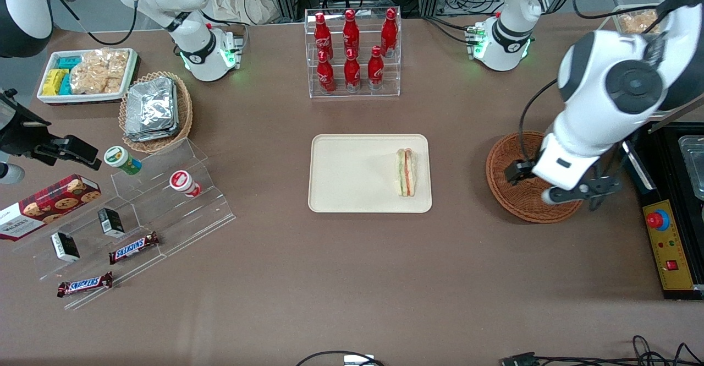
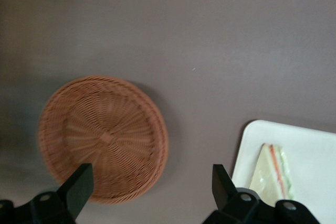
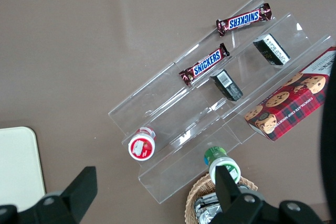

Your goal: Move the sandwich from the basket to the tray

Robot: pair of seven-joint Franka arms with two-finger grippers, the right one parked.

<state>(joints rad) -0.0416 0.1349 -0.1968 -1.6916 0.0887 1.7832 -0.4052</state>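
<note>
Gripper (image 2: pixel 149 187) of the left arm was found above the table (image 1: pixel 352 278), over the edge of the round basket (image 2: pixel 103 137) nearest the tray, with its two fingers (image 2: pixel 79 184) spread wide apart and nothing held between them. In the front view the same gripper (image 1: pixel 572 192) was seen over the basket (image 1: pixel 509 176), partly hidden by the arm.

The basket was observed to be bare inside. The sandwich (image 1: pixel 406 171) was noted lying flat on the tray (image 1: pixel 352 173), close to the rim facing the basket and wholly within it. In the wrist view the sandwich (image 2: pixel 274 174) was recorded resting on the tray (image 2: pixel 310 145), off to one side of the gripper and clear of both fingers, with a strip of bare table between tray and basket.

The placing step was judged complete, the release made and the arm clear of the tray. Only a retreat to a resting pose was judged to be called for next; no further grasp appeared necessary. No hazard to the sandwich was identified.
</note>
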